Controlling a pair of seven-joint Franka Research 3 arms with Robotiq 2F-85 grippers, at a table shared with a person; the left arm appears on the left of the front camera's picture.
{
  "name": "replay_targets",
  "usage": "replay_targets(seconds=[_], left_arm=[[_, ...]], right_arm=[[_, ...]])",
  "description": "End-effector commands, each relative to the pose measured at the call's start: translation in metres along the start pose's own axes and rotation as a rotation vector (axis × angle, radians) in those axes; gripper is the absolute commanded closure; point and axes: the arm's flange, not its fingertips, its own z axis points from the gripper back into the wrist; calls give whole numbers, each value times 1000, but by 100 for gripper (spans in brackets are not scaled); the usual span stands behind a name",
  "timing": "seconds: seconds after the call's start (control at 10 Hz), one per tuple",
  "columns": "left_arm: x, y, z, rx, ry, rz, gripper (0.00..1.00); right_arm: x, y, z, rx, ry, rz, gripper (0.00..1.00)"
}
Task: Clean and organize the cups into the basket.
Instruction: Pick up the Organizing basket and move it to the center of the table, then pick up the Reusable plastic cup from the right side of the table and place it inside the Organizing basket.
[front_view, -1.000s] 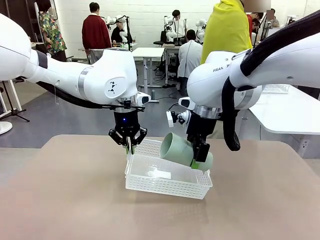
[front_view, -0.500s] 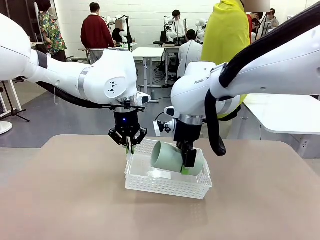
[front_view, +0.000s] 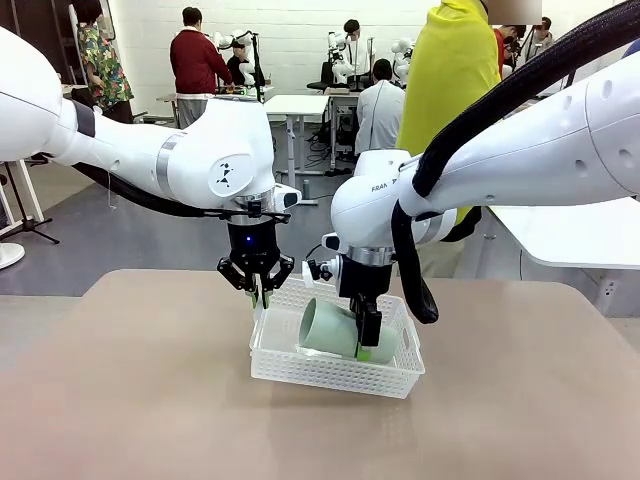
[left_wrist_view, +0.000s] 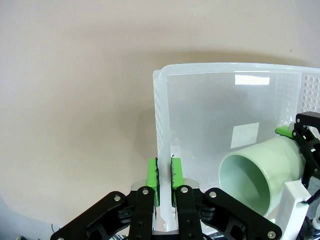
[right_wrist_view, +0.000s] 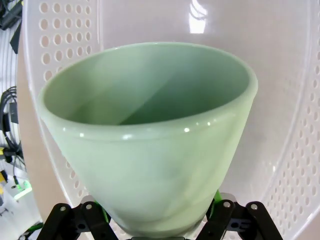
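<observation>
Coming down and over to the left, the cup (front_view: 328, 328) is now dipping inside the basket (front_view: 330, 378); a second ago it was hanging above the basket's right end.

On the left, the left fingers (front_view: 262, 296) are pointing straight down and pinching the basket's left wall. They are almost closed, with only the thin wall between them. They are keeping the basket from sliding on the counter (front_view: 150, 400).

In the middle, the green cup is lying on its side. Its long way is running along the basket. Its open mouth is facing left, toward the left fingers, and its small end is pointing right.

On the right, the right fingers (front_view: 364, 330) are opening around the cup near its small end, one finger on each side. I cannot tell if the cup is touching the basket floor yet. I think letting go is already under way, and the cup could roll since it is lying sideways.
</observation>
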Motion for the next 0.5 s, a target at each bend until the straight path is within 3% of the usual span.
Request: replay_targets(seconds=[0.0, 0.4], left_arm=[[-1, 0, -1, 3, 2, -3, 100], [-1, 0, -1, 3, 2, -3, 100]], right_arm=[[-1, 3, 3, -1, 59, -49, 0], [-3, 7, 5, 9, 66, -36, 0]])
